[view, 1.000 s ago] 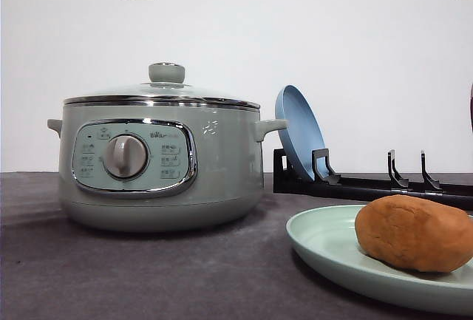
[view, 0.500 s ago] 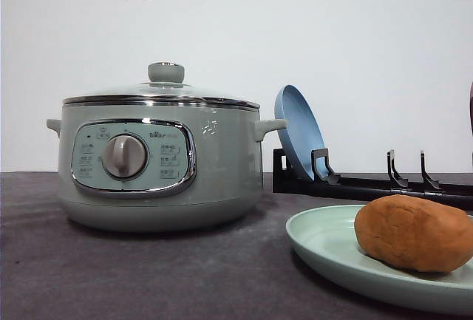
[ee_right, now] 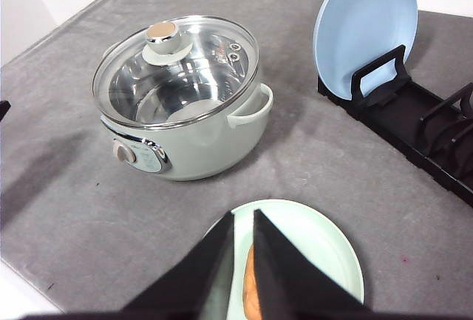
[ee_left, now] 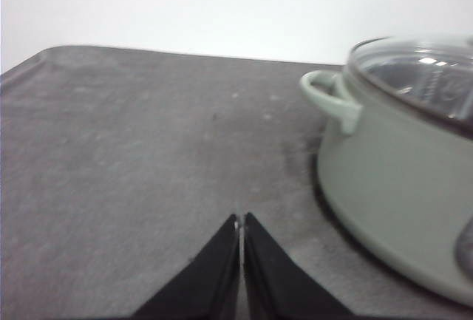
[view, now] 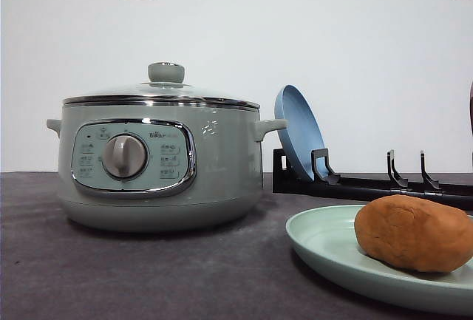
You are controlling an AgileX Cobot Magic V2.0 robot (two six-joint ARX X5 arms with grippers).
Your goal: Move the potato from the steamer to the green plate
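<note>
In the front view, the potato (view: 414,233) lay on the green plate (view: 325,242), to the right of the steamer (view: 159,157), whose glass lid (view: 162,91) was on. A blue plate (view: 298,129) leaned in a black dish rack (view: 369,183) behind.

In the left wrist view, the left gripper (ee_left: 241,224) was closed on nothing, near the steamer (ee_left: 392,165) above the grey table (ee_left: 133,157).

In the right wrist view, the right gripper (ee_right: 243,220) hung almost closed and empty above the potato (ee_right: 251,290) on the green plate (ee_right: 325,250).

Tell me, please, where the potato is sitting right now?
In the front view the potato lies on the green plate at the right of the table, in front of the black dish rack and right of the steamer.
</note>
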